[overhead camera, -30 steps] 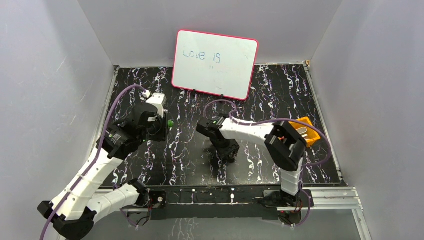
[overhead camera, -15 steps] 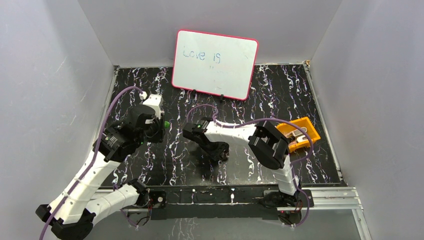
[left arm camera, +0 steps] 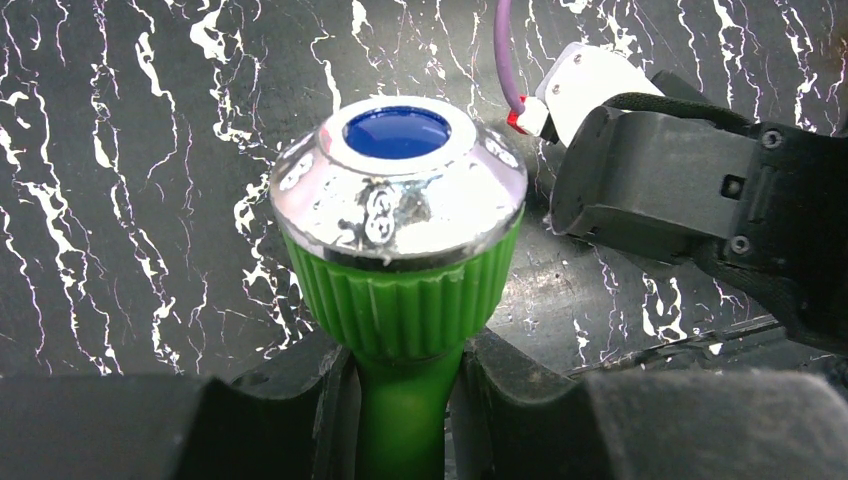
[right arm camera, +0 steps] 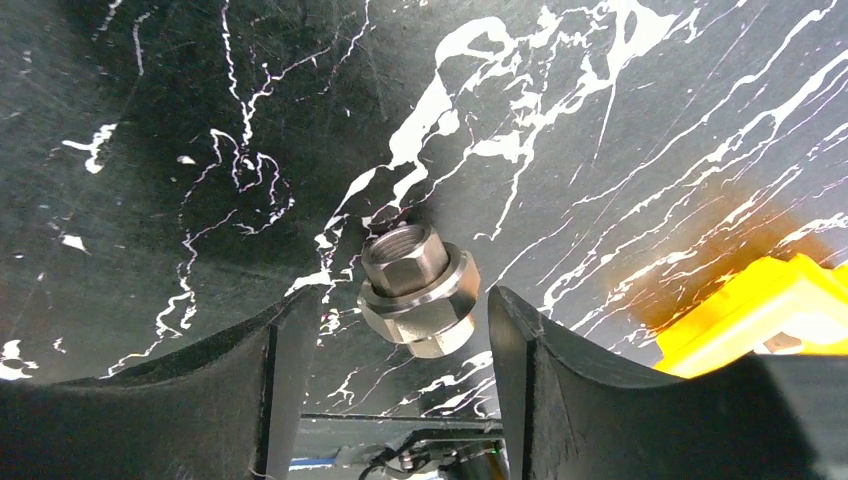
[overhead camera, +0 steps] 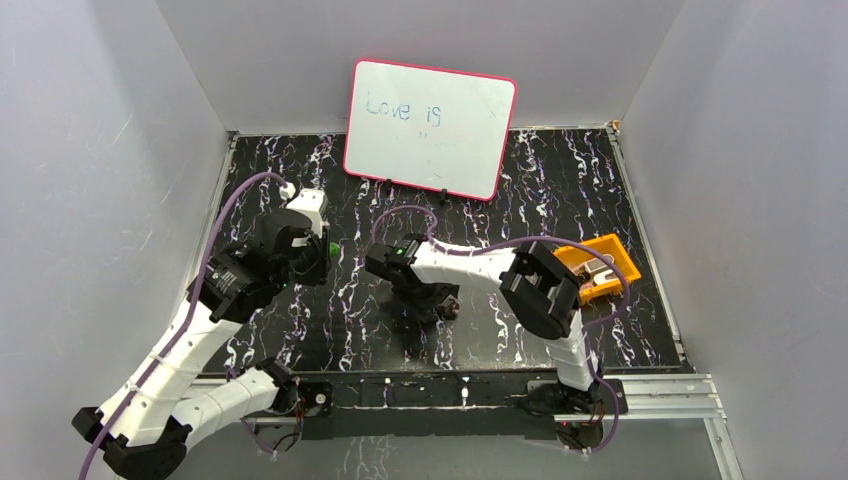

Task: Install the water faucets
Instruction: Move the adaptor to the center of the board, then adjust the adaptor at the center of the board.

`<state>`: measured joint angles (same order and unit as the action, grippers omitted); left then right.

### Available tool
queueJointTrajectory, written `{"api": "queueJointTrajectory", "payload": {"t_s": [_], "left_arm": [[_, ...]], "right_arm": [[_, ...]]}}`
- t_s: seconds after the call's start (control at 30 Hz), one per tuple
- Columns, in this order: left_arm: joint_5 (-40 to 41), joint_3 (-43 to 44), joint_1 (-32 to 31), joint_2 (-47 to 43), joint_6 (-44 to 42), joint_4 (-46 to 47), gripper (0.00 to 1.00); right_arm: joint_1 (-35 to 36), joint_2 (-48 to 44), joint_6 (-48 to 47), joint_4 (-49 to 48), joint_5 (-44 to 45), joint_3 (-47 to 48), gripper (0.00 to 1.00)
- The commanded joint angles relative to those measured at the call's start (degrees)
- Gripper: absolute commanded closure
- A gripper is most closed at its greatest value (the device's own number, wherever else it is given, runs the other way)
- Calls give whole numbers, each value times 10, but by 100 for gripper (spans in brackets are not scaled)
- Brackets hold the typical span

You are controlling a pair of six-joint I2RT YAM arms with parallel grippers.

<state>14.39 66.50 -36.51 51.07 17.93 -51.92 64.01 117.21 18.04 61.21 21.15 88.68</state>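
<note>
My left gripper (left arm camera: 405,365) is shut on the neck of the green faucet (left arm camera: 400,290), just under its ribbed collar. The faucet's silver knob with a blue centre (left arm camera: 397,132) points at the camera. In the top view only a green speck of the faucet (overhead camera: 331,247) shows at my left gripper (overhead camera: 315,256). My right gripper (right arm camera: 398,305) is open, its fingers (right arm camera: 255,370) on either side of a silver hex threaded fitting (right arm camera: 418,290) that stands on the table, with a gap on each side. In the top view my right gripper (overhead camera: 437,303) is low over mid-table.
An orange tray (overhead camera: 612,247) with metal pieces sits at the right, and its edge shows in the right wrist view (right arm camera: 760,310). A pink-framed whiteboard (overhead camera: 430,128) stands at the back. The right arm's wrist (left arm camera: 700,190) is close to the right of the faucet. The table is black marble-patterned (overhead camera: 560,180).
My right arm has swung left toward mid-table, uncovering the orange tray. My left arm has shifted slightly left with the faucet. Little but my right gripper has moved in the last half second.
</note>
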Motion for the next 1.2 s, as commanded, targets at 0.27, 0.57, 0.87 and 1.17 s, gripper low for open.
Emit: {"api": "queueJointTrajectory", "payload": {"t_s": [0.27, 0.57, 0.87, 1.17], "left_arm": [[-1, 11, 0, -5, -10, 0, 100], [-25, 2, 0, 0, -11, 14, 100], [-42, 2, 0, 3, -9, 18, 100], [-50, 3, 0, 5, -8, 19, 100]], "right_arm": [[-62, -250, 119, -174, -30, -151, 21], [-176, -478, 289, -485, -253, -458, 20], [-209, -503, 345, -607, -298, -555, 19], [-221, -462, 332, -613, -302, -555, 18]]}}
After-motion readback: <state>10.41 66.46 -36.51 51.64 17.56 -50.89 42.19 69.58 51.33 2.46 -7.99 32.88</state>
